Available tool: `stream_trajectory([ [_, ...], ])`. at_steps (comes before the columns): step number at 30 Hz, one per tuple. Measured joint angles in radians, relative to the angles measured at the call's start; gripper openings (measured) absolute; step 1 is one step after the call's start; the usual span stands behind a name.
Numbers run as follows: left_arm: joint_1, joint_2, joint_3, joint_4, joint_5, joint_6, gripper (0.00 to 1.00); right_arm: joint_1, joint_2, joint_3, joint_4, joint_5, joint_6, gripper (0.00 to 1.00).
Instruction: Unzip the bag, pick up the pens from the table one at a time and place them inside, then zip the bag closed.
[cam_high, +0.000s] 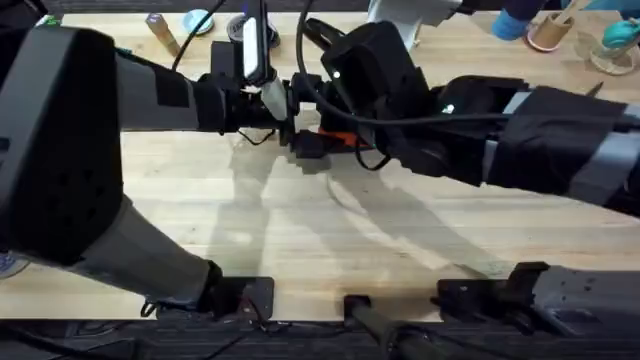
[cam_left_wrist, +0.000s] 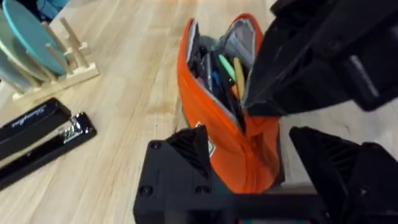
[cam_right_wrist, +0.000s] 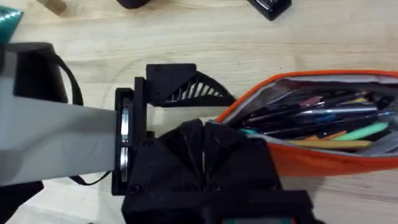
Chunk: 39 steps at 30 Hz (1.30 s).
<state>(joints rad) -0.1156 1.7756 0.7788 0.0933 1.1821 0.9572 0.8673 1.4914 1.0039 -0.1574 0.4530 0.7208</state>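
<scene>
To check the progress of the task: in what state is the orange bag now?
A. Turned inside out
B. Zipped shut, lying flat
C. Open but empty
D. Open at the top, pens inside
D: the bag gapes open at the top, with several pens lying inside.

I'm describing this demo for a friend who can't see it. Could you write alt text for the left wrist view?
An open orange bag stands on a light wooden table, with pens packed inside it. The left pincer straddles its near end, and the right pincer reaches in at its mouth. A black stapler and a wooden rack of teal plates sit off to one side.
</scene>
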Motion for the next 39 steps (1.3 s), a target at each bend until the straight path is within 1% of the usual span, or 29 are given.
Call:
stream_trajectory([
  [3,0.0,0.0,0.0,0.0,-0.025,-0.017,0.777,0.0,0.0,0.0,0.0,0.0,0.0,0.03],
  [4,0.0,0.0,0.0,0.0,-0.031,-0.022,0.758,0.0,0.0,0.0,0.0,0.0,0.0,0.03],
  [5,0.0,0.0,0.0,0.0,-0.036,-0.025,0.712,0.0,0.0,0.0,0.0,0.0,0.0,0.03],
  [8,0.0,0.0,0.0,0.0,-0.051,-0.033,0.466,0.0,0.0,0.0,0.0,0.0,0.0,0.03],
  [10,0.0,0.0,0.0,0.0,-0.054,-0.034,0.369,0.0,0.0,0.0,0.0,0.0,0.0,0.03],
  [12,0.0,0.0,0.0,0.0,-0.054,-0.035,0.31,0.0,0.0,0.0,0.0,0.0,0.0,0.03],
  [13,0.0,0.0,0.0,0.0,-0.055,-0.037,0.245,0.0,0.0,0.0,0.0,0.0,0.0,0.03],
  [14,0.0,0.0,0.0,-0.001,-0.056,-0.04,0.149,0.0,0.0,0.0,0.0,0.0,-0.001,0.03],
  [15,0.0,0.0,0.0,-0.001,-0.056,-0.039,0.072,0.0,0.0,0.0,0.0,0.0,-0.002,0.03],
  [18,-0.007,0.0,0.0,0.0,-0.059,-0.042,0.046,0.0,0.0,0.0,0.0,0.0,-0.004,0.03],
  [32,-0.013,0.0,0.0,0.001,-0.068,-0.045,0.045,0.0,0.0,0.0,-0.001,0.0,-0.043,0.03],
  [39,-0.015,0.0,0.0,0.001,-0.072,-0.045,0.045,-0.034,-0.01,0.0,-0.043,-0.003,-0.056,0.03],
])
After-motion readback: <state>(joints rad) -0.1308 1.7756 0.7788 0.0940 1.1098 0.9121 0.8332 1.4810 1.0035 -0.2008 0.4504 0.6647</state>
